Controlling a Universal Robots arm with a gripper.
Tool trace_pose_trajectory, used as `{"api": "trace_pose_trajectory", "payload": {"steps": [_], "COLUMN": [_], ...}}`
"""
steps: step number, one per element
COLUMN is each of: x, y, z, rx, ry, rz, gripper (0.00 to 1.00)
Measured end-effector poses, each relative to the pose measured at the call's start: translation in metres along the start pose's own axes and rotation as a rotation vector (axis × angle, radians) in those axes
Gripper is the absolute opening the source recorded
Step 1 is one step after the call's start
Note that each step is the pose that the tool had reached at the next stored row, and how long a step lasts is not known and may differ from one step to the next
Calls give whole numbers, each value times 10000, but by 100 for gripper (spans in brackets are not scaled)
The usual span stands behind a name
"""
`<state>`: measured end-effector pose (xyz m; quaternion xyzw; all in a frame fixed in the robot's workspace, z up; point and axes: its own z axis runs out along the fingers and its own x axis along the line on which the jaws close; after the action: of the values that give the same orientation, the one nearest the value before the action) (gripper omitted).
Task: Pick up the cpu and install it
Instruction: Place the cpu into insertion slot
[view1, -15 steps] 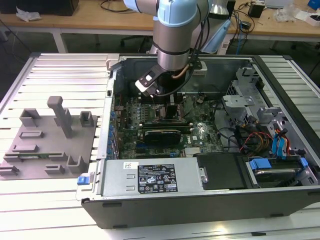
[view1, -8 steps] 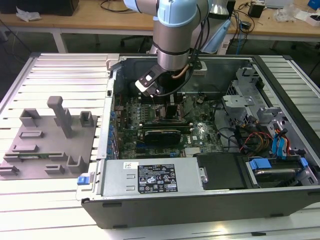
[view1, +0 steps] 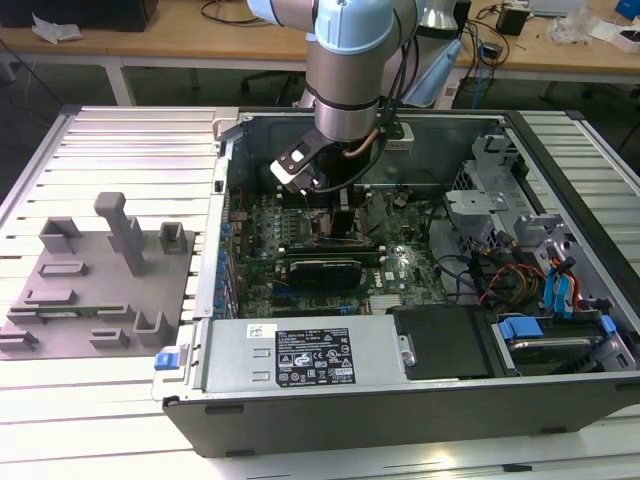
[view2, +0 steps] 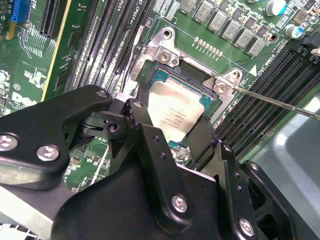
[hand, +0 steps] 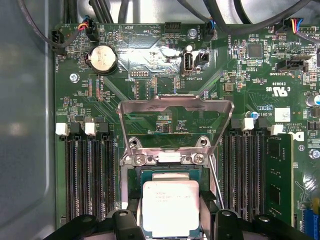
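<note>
ROBOT SETS PROCESSOR AT ITS SOCKET: A robot arm (view1: 345, 60) reaches down into an open computer case (view1: 400, 420) on the slotted bench (view1: 120, 150). Its end effector (view2: 170, 122) is narrowed onto the cpu (view2: 175, 107) at the motherboard socket (hand: 150, 172).

In the second wrist view the black fingers (view2: 150, 145) press against two opposite edges of the silver-topped chip. This grip leaves the other two edges free and holds the flat face level with the socket bed beneath. The chip lies within the socket's outline, square to its frame, near the middle of the motherboard (hand: 235, 100). Whether it is fully seated or held just above the contacts cannot be told.

The hinged load plate (hand: 175, 102) stands swung open toward the board edge that carries the coin battery (hand: 102, 57). The thin locking lever (view2: 280, 102) lies clear to one side, so nothing blocks the way in from above.

Rows of memory slots (hand: 87, 175) flank the socket on both sides, and a green memory stick (hand: 279, 175) stands in one of them.

In the exterior view a power supply (view1: 300, 355) runs along the case's near edge. A grey fixture block (view1: 100, 280) sits on the bench toward the exterior view's left, right beside the case.
</note>
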<state>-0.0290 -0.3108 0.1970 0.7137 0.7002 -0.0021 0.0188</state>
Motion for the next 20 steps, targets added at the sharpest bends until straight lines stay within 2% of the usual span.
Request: {"api": "trace_pose_trajectory", "payload": {"steps": [4, 20], "x": [1, 0], "y": [0, -7], "z": [1, 6], "rx": [-7, -6], "ry": [7, 6], "rz": [-204, -205], "gripper": [55, 55]}}
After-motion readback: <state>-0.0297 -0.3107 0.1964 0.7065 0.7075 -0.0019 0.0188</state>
